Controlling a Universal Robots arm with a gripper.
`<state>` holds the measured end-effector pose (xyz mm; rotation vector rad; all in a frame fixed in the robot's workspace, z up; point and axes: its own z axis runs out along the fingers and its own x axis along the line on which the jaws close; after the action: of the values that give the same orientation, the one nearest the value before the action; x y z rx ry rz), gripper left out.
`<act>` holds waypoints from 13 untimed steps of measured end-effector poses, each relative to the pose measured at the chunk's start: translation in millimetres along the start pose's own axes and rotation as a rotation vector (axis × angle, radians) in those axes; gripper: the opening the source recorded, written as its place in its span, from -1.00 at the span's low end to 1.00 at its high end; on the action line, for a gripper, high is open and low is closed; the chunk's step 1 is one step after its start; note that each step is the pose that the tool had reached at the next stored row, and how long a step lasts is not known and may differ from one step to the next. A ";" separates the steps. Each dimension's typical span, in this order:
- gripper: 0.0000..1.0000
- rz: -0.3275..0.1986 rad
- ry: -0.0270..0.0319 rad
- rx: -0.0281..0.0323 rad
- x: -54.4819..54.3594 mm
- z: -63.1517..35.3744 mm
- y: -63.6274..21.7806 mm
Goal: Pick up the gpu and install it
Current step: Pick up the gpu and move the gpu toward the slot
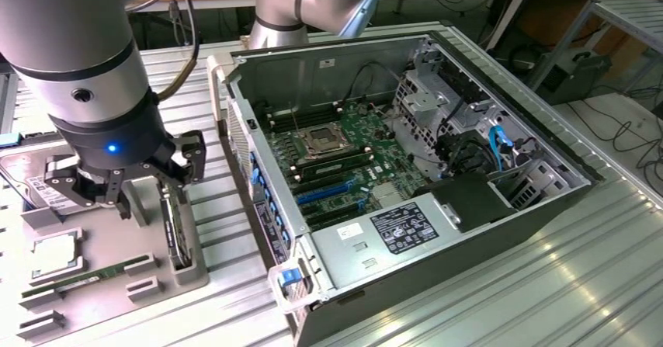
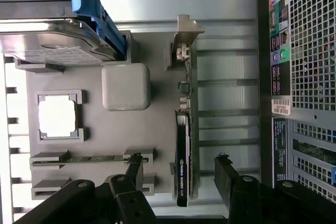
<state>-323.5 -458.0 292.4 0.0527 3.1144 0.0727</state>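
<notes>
A metal table (image 1: 580,285) holds a big open computer case (image 1: 310,75). Beside it lies a grey tray (image 1: 104,285). The gripper (image 1: 154,199) hangs over the tray with fingers (image 2: 134,174) spread wide, one on each side of the gpu (image 2: 182,150), which stands on its edge there.

My hand (image 1: 150,207) hangs over the gpu (image 1: 176,237), which stands on edge in the tray (image 1: 98,234) on the tabletop (image 1: 580,285), between the computer case (image 1: 342,67) at the exterior view's right and the hard drive (image 1: 39,188), processor (image 1: 52,255) and memory stick (image 1: 78,279) at its left.
</notes>
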 end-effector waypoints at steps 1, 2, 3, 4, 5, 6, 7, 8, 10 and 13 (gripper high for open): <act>0.33 0.000 0.0000 0.0001 0.0 1.2 -0.1; 0.33 0.000 0.0000 0.0000 0.0 2.5 -0.1; 0.33 0.000 0.0000 0.0000 -0.1 3.6 -0.2; 0.33 0.000 0.0000 0.0000 -0.2 5.8 -0.3; 0.33 0.000 0.0000 0.0000 -0.3 8.2 -0.3; 0.33 0.000 0.0001 0.0001 -0.3 9.0 -0.3; 0.33 0.000 0.0001 0.0000 -0.3 9.8 -0.3; 0.33 0.000 0.0002 0.0001 -0.3 11.2 -0.1; 0.33 0.000 0.0002 0.0001 -0.2 13.1 -0.2; 0.33 0.000 0.0002 0.0000 -0.1 16.0 -0.3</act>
<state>-323.0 -457.5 276.4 0.0526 3.1146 0.0727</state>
